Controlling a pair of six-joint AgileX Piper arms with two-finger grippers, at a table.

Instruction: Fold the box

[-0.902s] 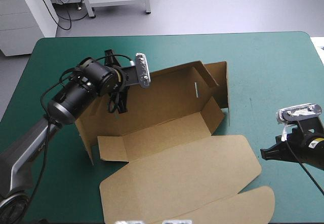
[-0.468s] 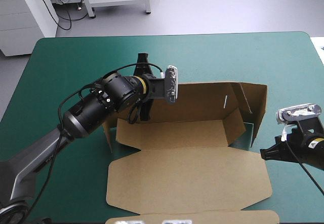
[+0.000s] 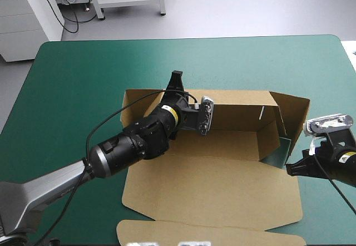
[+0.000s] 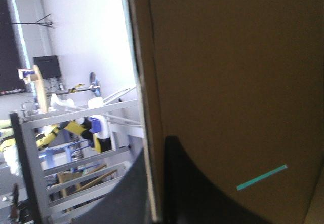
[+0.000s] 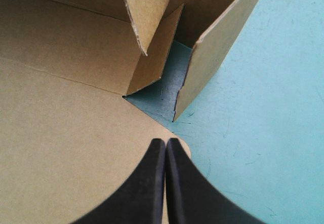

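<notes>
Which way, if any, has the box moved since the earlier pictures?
Yes. The box slid toward the right edge of the table and turned; its back wall now parallels the far edge.

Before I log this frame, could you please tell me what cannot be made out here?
- High view: the box's left end, mostly hidden by the left arm.
- High view: its near flap, cut off at the bottom edge.
- Right wrist view: whether the right gripper touches the box cannot be told.
</notes>
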